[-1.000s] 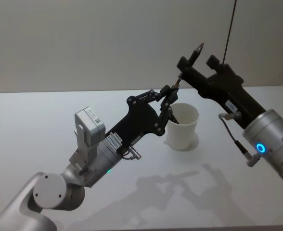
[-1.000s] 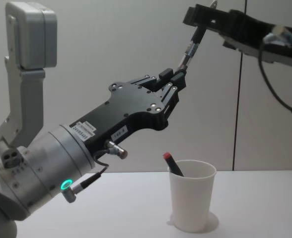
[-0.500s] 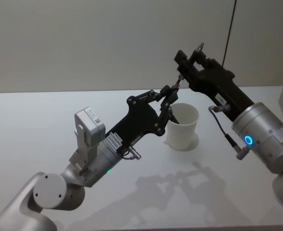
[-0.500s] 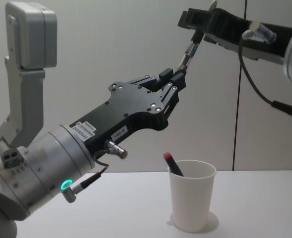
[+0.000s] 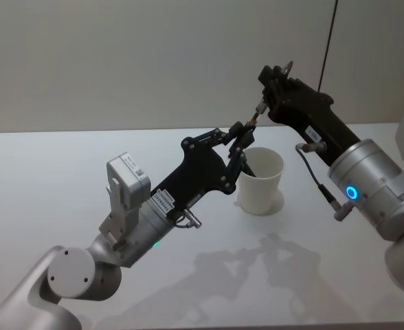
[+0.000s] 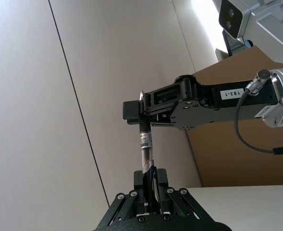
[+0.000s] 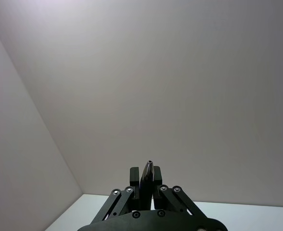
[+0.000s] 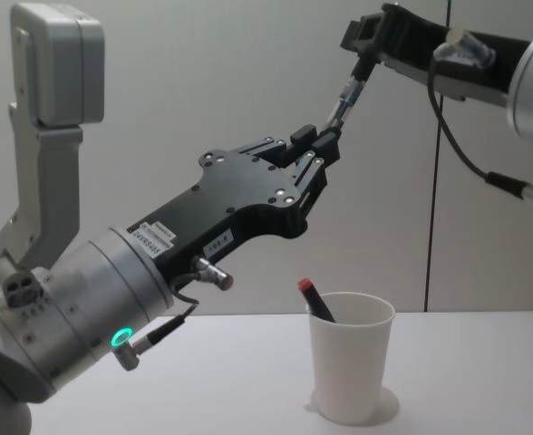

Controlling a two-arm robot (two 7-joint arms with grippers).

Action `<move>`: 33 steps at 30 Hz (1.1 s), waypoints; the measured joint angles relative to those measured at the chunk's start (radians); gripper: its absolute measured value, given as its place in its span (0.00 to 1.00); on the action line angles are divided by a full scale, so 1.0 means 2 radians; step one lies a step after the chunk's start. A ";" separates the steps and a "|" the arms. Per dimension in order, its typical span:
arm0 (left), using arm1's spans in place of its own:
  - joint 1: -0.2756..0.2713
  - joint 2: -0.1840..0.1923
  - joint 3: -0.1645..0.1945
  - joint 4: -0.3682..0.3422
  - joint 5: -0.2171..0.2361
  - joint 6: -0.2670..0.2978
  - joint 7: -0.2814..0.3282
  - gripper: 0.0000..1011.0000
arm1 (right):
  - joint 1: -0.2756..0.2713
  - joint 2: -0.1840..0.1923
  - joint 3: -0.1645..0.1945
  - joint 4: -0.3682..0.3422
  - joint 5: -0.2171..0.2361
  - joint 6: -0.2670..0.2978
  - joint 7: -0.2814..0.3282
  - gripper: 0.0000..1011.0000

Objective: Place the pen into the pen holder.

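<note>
I had both grippers, left gripper (image 8: 319,143) and right gripper (image 8: 368,38), clamped on one pen (image 8: 343,94) above the pen holder (image 8: 350,355).

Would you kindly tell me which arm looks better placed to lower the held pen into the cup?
Probably the right: the left gripper holds the pen low, above the pen holder; the right gripper pinches its top.

Bare lab-style test space: plain white table (image 5: 64,179), blank grey wall panels (image 5: 154,62).
</note>
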 joint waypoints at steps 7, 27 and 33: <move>0.000 0.000 0.000 0.000 0.000 0.000 0.000 0.20 | 0.003 0.000 0.001 0.000 0.002 -0.002 -0.003 0.13; 0.000 0.000 0.000 0.000 0.000 0.000 0.000 0.79 | 0.006 0.002 -0.001 -0.003 0.008 -0.007 -0.005 0.13; 0.000 0.000 0.000 0.000 0.000 0.000 0.000 0.95 | 0.007 0.003 -0.001 -0.004 0.010 -0.009 -0.006 0.13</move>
